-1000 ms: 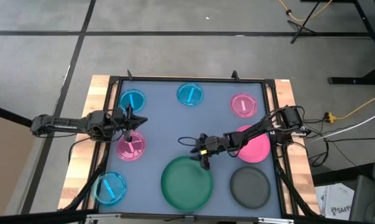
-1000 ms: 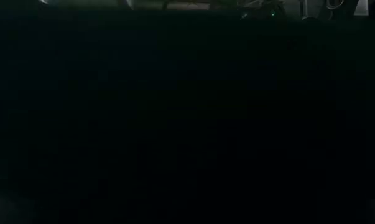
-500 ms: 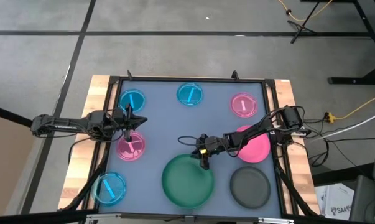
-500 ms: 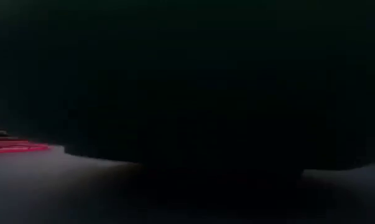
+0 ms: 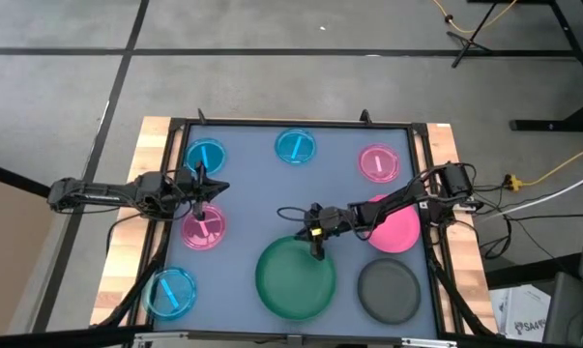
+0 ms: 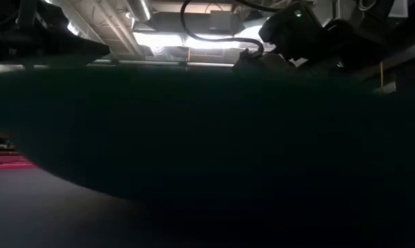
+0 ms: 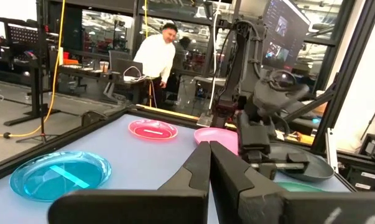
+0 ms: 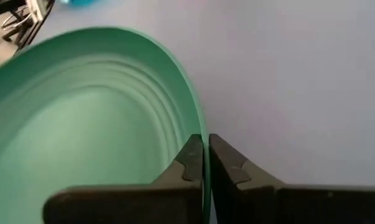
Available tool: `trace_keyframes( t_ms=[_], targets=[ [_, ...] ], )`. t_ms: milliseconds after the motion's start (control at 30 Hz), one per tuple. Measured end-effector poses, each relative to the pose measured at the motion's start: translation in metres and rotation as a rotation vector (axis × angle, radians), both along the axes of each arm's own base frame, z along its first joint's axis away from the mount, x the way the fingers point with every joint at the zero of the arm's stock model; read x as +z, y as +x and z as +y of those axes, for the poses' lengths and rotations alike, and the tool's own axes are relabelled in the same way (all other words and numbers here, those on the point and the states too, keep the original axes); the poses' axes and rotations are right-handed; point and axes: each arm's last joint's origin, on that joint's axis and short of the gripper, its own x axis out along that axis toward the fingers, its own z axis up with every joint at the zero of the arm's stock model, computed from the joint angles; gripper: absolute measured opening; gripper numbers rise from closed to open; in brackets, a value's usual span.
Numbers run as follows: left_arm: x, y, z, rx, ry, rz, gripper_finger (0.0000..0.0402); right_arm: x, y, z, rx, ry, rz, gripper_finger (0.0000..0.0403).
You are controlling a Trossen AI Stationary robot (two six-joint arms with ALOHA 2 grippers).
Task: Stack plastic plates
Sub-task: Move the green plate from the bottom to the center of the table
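Green plate [image 5: 295, 279] | shifted rightward | right hand [image 5: 316, 246] clamped on rim | left hand [image 5: 200, 198] together

Green plate [image 5: 295, 280] lifted, shifted right

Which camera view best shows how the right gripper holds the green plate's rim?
The right wrist view: the right gripper pinches the green plate rim. The high view shows the whole plate; the low view only its dark underside.

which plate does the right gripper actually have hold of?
The large green plate. The right gripper is shut on its rim; the hot-pink plate and grey plate lie free nearby. The left gripper hangs over a small pink plate.
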Motion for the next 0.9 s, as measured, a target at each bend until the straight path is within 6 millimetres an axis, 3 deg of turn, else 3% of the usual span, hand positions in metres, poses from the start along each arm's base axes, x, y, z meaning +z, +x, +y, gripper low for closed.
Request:
trace_keyframes(
  t_ms=[233, 500, 700, 900],
  targets=[
    [-0.002, 0.0, 0.0, 0.007, -0.001, 0.016, 0.0, 0.027, -0.002, -0.043, -0.078, -0.058, -0.043, 0.0001],
    [-0.002, 0.0, 0.0, 0.007, -0.001, 0.018, 0.0, 0.03, -0.009, -0.107, -0.172, -0.061, -0.024, 0.0001],
    [-0.002, 0.0, 0.0, 0.007, -0.002, 0.018, 0.0, 0.029, -0.014, -0.131, -0.205, -0.107, -0.009, 0.0001],
    [-0.002, 0.0, 0.0, 0.007, -0.004, 0.017, 0.0, 0.018, -0.018, -0.141, -0.225, -0.107, 0.052, 0.0001]
  ],
)
